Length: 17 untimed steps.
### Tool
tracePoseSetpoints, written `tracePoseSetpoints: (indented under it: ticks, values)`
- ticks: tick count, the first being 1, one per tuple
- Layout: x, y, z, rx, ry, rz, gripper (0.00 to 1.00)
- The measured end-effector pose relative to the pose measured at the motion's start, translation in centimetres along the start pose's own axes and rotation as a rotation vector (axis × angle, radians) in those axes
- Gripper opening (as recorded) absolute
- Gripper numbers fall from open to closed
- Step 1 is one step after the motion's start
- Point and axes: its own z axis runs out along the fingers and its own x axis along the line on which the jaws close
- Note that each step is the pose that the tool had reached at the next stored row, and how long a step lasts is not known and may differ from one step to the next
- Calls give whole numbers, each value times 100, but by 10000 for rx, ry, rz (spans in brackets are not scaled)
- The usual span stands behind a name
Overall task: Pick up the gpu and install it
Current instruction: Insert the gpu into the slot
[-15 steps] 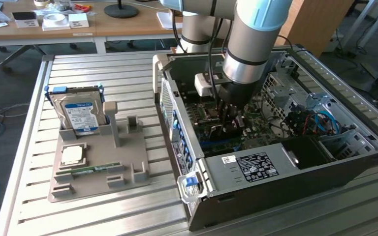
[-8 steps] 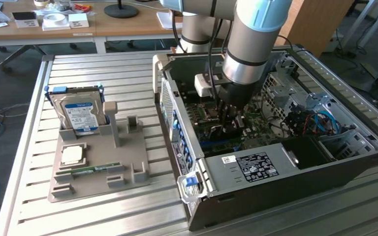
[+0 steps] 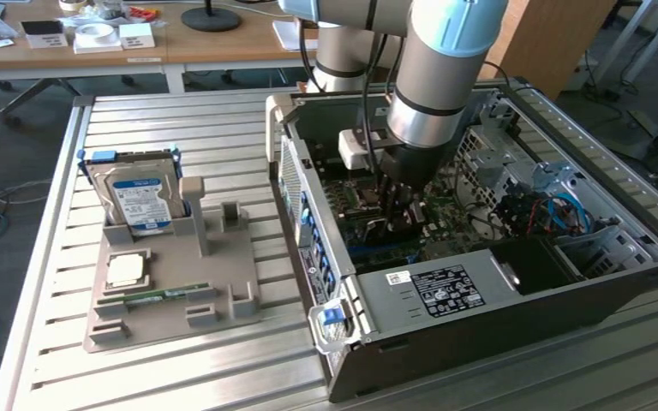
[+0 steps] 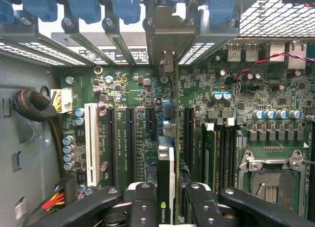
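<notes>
- A grey holder (image 3: 169, 300) rests on the slatted desk (image 3: 100, 377) at nine o'clock in the exterior view, carrying a hard drive (image 3: 137, 199) and a RAM stick (image 3: 160, 296), well apart from the work.
- At centre, the gripper (image 3: 401, 224) reaches down into the open computer case (image 3: 489, 325), jaws clamped on the gpu (image 4: 166, 180), held on edge over the motherboard (image 4: 275, 84).
- In the wrist view the card sits in line with an expansion slot, its bracket (image 4: 165, 37) up against the rear openings at twelve o'clock; whether it is fully seated cannot be told.
- Done well, this step likely calls for a straight, square press, card edge parallel to the slot, bracket sliding between the blue retainers (image 4: 83, 3).
- Room is tight: neighbouring slots flank the card, RAM sockets (image 4: 216, 148) and the CPU socket (image 4: 268, 178) lie towards three o'clock, cables (image 4: 34, 106) towards nine.
</notes>
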Motion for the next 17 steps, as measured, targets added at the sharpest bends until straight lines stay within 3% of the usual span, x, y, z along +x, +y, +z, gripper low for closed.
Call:
tracePoseSetpoints:
  ticks: [17]
  values:
    - [1, 13, 22, 2, 0, 0, 27]
